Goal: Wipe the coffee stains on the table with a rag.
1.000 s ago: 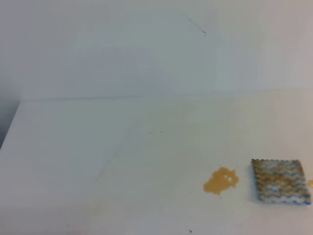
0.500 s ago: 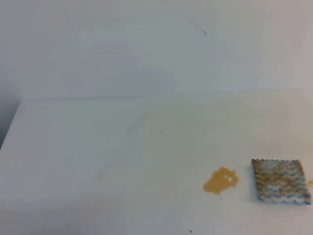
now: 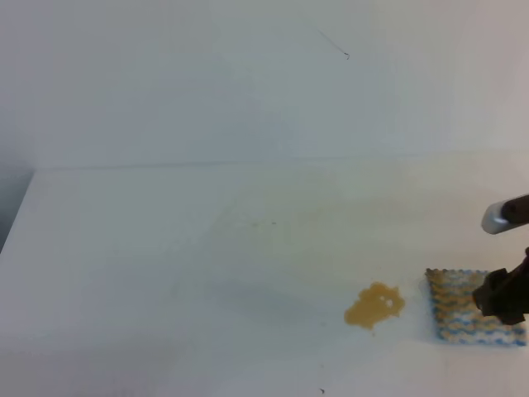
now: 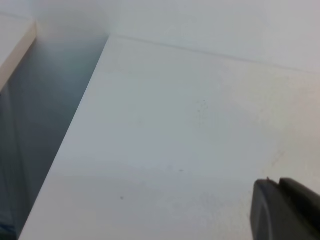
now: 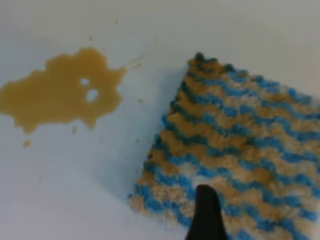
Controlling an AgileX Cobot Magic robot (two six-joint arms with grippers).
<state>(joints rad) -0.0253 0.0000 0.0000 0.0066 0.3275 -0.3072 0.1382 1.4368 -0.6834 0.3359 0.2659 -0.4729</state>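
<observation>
In the right wrist view one dark fingertip (image 5: 206, 212) of the right gripper (image 3: 506, 299) pokes in from the bottom edge over the near border of the rag (image 5: 235, 155). The other finger is out of frame, so the pictures do not show how wide the jaws stand, and nothing is held. In the high view this gripper hangs over the right part of the rag, probably lined up for a pinch on the cloth.

The rag lies flat on the table (image 3: 165, 273), its wavy blue and tan stripes unwrinkled, which suits a grasp from above. Just beside it, to its left and apart from it, sits the amber coffee stain (image 3: 374, 305), with a few specks around it. That nearness keeps the wiping stroke short.

The left gripper (image 4: 287, 210) shows only as a dark corner over bare tabletop, well apart from the work. Whether it is spread or closed cannot be told.
</observation>
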